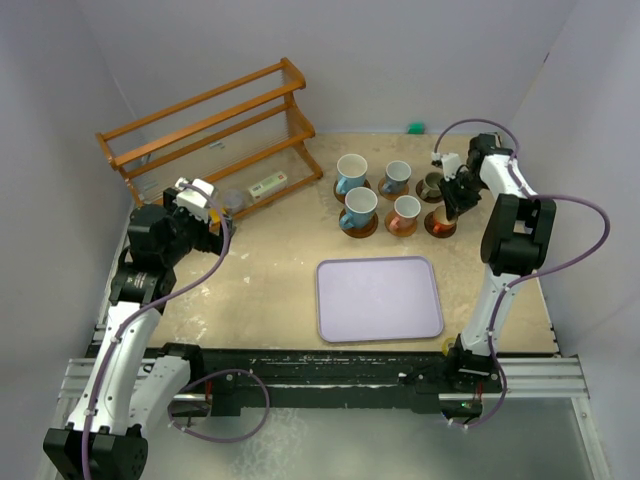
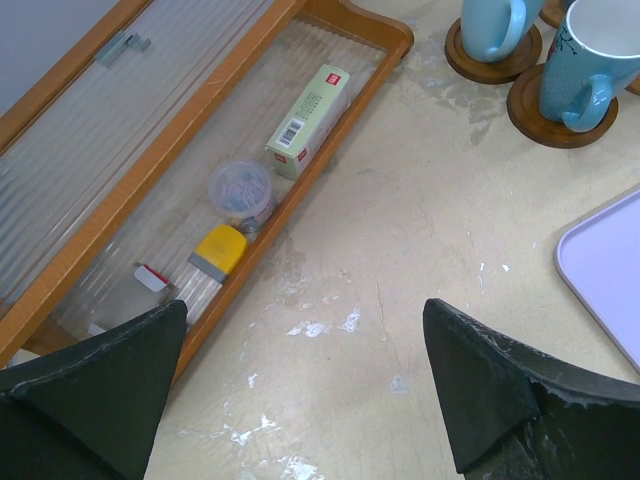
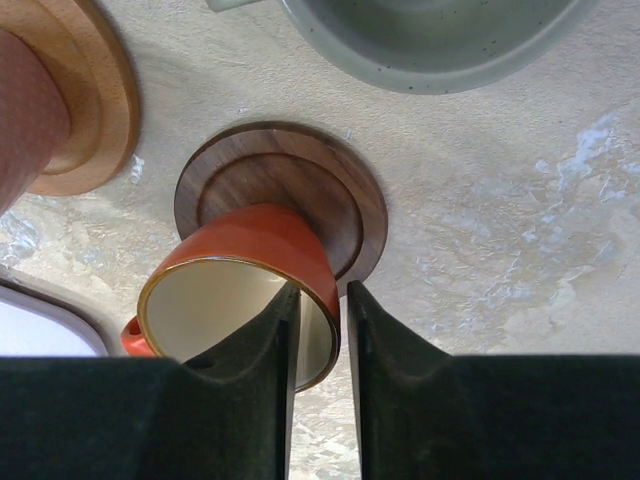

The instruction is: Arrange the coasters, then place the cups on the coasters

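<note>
Right gripper [image 3: 322,295] fingers, close at the frame's bottom, straddle an orange cup [image 3: 230,300] at its rim, narrowly parted; whether they pinch it I cannot tell. Wooden rack [image 2: 390,35] fills the left wrist view's upper left, with the left gripper [image 2: 305,320] beside it, jaws wide apart. Dark coaster [image 3: 300,180], centre frame, bears the orange cup.

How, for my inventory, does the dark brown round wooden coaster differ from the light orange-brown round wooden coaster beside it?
The dark brown coaster has streaky grain; the light orange-brown coaster looks pale and even. The dark one bears an orange cup with the right gripper astride its rim; the light one bears a reddish cup, untouched. Both are round with raised rims.
</note>
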### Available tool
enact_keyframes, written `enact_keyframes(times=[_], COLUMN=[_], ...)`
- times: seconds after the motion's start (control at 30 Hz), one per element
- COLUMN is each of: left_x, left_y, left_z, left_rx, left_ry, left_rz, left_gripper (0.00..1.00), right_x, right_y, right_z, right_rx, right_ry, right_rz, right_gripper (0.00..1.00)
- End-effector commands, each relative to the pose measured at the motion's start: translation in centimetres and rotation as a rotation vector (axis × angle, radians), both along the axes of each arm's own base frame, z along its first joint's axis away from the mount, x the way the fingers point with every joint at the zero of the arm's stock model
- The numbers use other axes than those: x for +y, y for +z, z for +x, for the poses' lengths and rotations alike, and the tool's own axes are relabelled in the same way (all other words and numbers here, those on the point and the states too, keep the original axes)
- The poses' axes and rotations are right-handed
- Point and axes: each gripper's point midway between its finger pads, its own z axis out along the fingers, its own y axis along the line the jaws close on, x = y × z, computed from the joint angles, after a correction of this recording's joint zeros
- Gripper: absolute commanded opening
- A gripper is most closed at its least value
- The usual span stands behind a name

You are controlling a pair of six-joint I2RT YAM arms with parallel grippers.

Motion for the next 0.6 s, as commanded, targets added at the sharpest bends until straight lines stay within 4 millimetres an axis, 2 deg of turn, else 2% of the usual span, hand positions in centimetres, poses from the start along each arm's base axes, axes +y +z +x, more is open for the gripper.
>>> enact_keyframes(times=[0.0,0.2,0.47,0.57], left_x=[-0.1,0.3,3.0,4.1], left_y=[2.0,2.2,3.5,4.1], left_z=[0.1,0.2,0.7,1.0], left_rx=[-0.064,-0.074,-0.129,-0.133], left_ry=[-0.008,0.011,0.175,0.235], left_rz=[-0.013,-0.009,0.013,0.022], left_gripper=[0.98,0.98,0.96,0.96], right_x=[0.1,0.2,0.4,0.2], right_y=[2.9,6.0,9.6,10.8], right_z=[-0.3,-0.9,-2.0,-2.4], right_rx=[-0.045,-0.092,-0.160,-0.187], right_ry=[0.004,-0.006,-0.020,-0.041], right_rz=[-0.002,-0.005,-0.013,-0.032], right_gripper=[0.30,0.47,0.68,0.72])
